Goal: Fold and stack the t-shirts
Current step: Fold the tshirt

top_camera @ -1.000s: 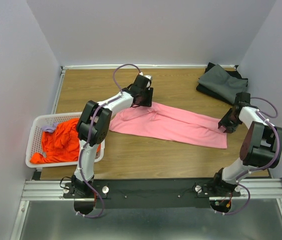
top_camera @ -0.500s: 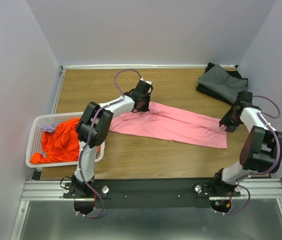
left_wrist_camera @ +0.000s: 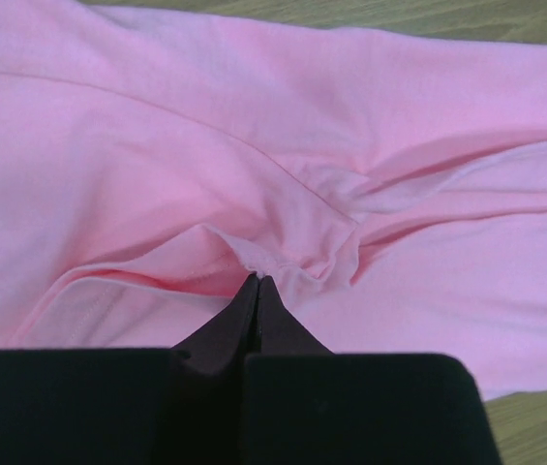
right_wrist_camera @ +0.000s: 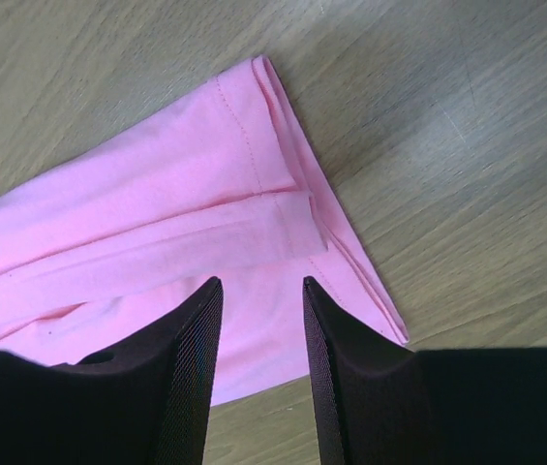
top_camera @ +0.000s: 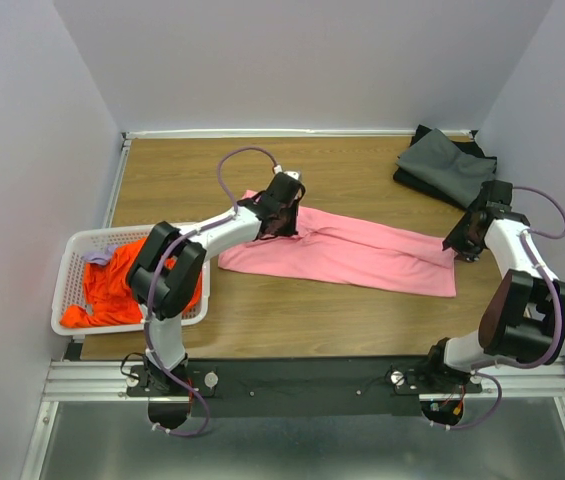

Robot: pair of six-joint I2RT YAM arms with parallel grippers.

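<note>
Sitting closest to the arm bases on the left side of the desk [top_camera: 292, 320] is a white slotted basket [top_camera: 65, 285], and the orange t-shirt [top_camera: 122, 285] is lying crumpled up inside it, spilling a bit over the near rim.

A little further back, the pink t-shirt [top_camera: 362, 255] is lying stretched out across the middle of the desk as a long, loosely folded strip, running from about the center-left over toward the right edge.

The right end effector [right_wrist_camera: 260, 286] is hovering at the right end of that strip with its fingers spread apart and nothing between them. In the right wrist view a flat stretch of the pink cloth is showing right in the gap. Can't tell whether the tips are actually touching the fabric.

The left end effector [left_wrist_camera: 257, 283] is working the far left part of the same shirt. Its fingers are pressed together on a small pucker of pink cloth, with wrinkles fanning out from the pinch.

Way at the back right corner, the dark grey t-shirts [top_camera: 447, 165] are sitting in a small pile, well apart from the pink one.
</note>
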